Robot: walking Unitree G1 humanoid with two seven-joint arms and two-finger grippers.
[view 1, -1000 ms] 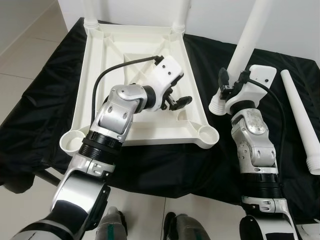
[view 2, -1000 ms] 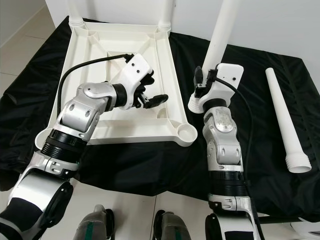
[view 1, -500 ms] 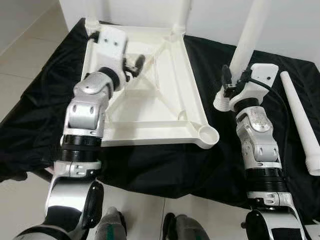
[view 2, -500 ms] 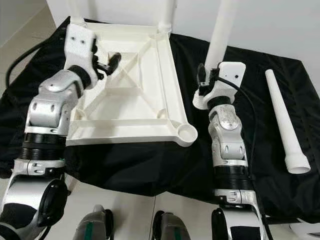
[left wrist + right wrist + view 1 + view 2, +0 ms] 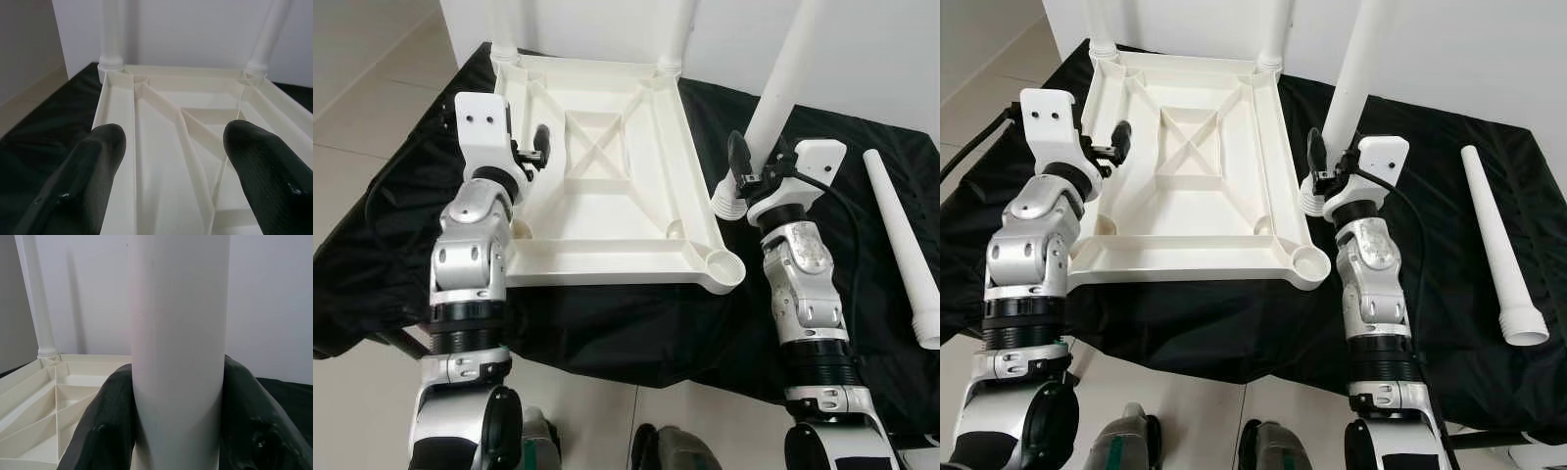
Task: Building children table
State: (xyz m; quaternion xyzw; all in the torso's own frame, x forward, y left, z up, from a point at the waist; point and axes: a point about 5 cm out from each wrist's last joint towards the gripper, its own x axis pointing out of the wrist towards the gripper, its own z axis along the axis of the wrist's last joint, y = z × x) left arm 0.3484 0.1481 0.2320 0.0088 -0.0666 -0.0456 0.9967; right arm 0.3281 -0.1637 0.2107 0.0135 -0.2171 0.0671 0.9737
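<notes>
Swinging clear: left claw point(image 5: 536, 152) has left the tabletop's middle for its left rim, fingers spread and empty.
Right claw point(image 5: 1315, 166) pinches a white table leg point(image 5: 1349, 73) upright beside the upturned tabletop point(image 5: 607, 220) on the black-draped worktop point(image 5: 636, 313); near-right socket point(image 5: 722, 262) now unobstructed; spare leg point(image 5: 1498, 245) lies far right.

Upside-down tabletop point(image 5: 607, 186) sits on the cloth point(image 5: 636, 313), two legs point(image 5: 671, 29) standing in its far corners. Right of it the right gripper point(image 5: 744, 176) holds a third leg point(image 5: 783, 78) upright, a fourth leg point(image 5: 901, 245) lying farther right. Left gripper point(image 5: 533, 157) hangs over the tabletop's left edge.
</notes>
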